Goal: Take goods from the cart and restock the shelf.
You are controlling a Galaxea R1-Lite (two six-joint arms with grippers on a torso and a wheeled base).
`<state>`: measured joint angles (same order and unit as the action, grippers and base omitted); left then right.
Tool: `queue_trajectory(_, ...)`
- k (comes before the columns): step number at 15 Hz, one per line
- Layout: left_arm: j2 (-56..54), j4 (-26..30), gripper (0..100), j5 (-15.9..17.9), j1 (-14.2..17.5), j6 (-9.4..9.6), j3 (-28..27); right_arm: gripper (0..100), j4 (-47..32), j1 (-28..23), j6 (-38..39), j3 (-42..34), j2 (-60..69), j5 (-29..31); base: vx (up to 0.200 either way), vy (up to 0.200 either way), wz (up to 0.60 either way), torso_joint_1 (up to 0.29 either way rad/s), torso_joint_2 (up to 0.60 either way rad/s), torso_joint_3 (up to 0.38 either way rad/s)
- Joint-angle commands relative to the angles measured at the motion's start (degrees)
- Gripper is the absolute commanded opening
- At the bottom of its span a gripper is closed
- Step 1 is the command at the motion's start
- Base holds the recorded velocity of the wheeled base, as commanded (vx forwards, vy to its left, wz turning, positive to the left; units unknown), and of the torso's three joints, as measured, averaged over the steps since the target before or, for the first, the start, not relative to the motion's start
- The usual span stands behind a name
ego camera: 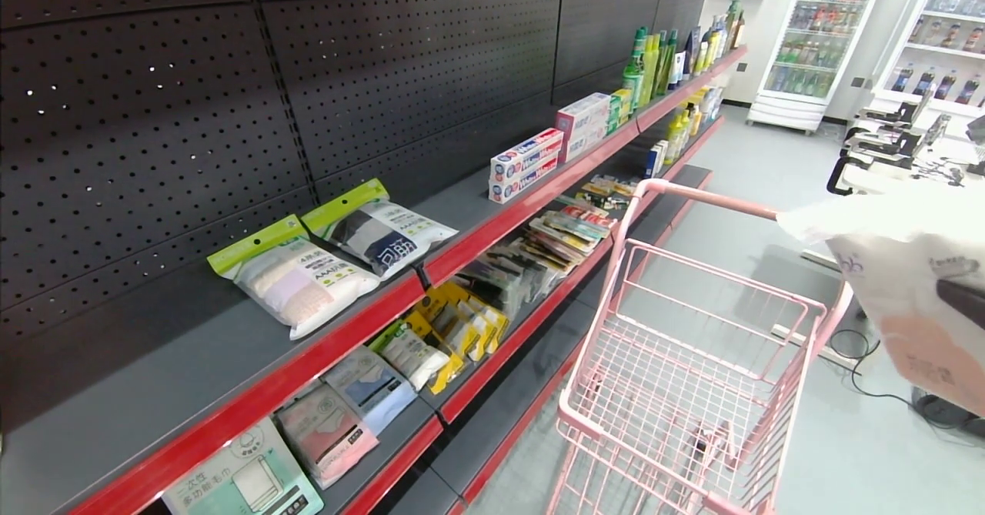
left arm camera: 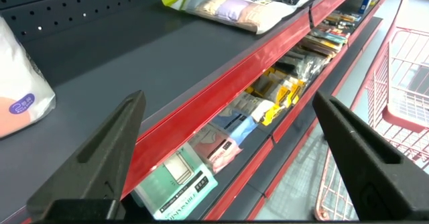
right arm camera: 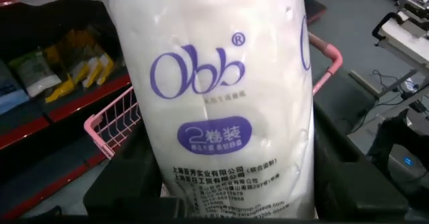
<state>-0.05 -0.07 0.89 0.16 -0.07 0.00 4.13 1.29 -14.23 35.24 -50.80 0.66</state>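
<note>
Right gripper (right arm camera: pixel 234 184): fingers (right arm camera: pixel 352 167) clamped on either side of a white roll pack (right arm camera: pixel 221 96), held upright close by the pink wire cart (ego camera: pixel 692 376). The wrap has large purple lettering, a purple oval badge under it, then lines of small print. In the head view I also see a peach patch lower on the wrap.

Left gripper (left arm camera: pixel 229 96): fingers spread wide with nothing between them, over the bare grey top shelf (ego camera: pixel 177 369). A second white pack (left arm camera: pixel 20 90) with a purple oval and a peach patch lies on that shelf near it.

Further along the top shelf:
- two clear bagged packs (ego camera: pixel 296 280) with green header cards, side by side
- stacked red, white and blue boxes (ego camera: pixel 527 162)
- green bottles (ego camera: pixel 646 65)

Shelf below:
- a teal and white box (ego camera: pixel 246 476)
- pink and blue flat packs (ego camera: pixel 327 434)
- yellow carded packs (ego camera: pixel 458 322)
</note>
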Motion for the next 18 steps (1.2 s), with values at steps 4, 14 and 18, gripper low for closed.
queue_trajectory(4, 0.05, -0.01, 100, -0.01, 0.02, -0.01, 0.00, 0, -0.35, -2.08, 1.92, -6.94, 13.09, -1.45, 0.000, 0.000, 0.00, 0.000, 0.00, 0.000)
queue_trajectory(14, 0.05, -0.01, 100, -0.01, 0.02, 0.07, 0.00, 0, -0.35, -2.17, -0.01, -8.79, 17.66, -1.01, 0.000, 0.000, 0.00, 0.000, 0.00, 0.000)
queue_trajectory(18, 0.05, -0.01, 100, -0.01, 0.02, 0.07, 0.00, 0, -0.35, -2.17, -0.63, -10.81, 19.86, -1.01, 0.000, 0.000, 0.00, 0.000, 0.00, 0.000)
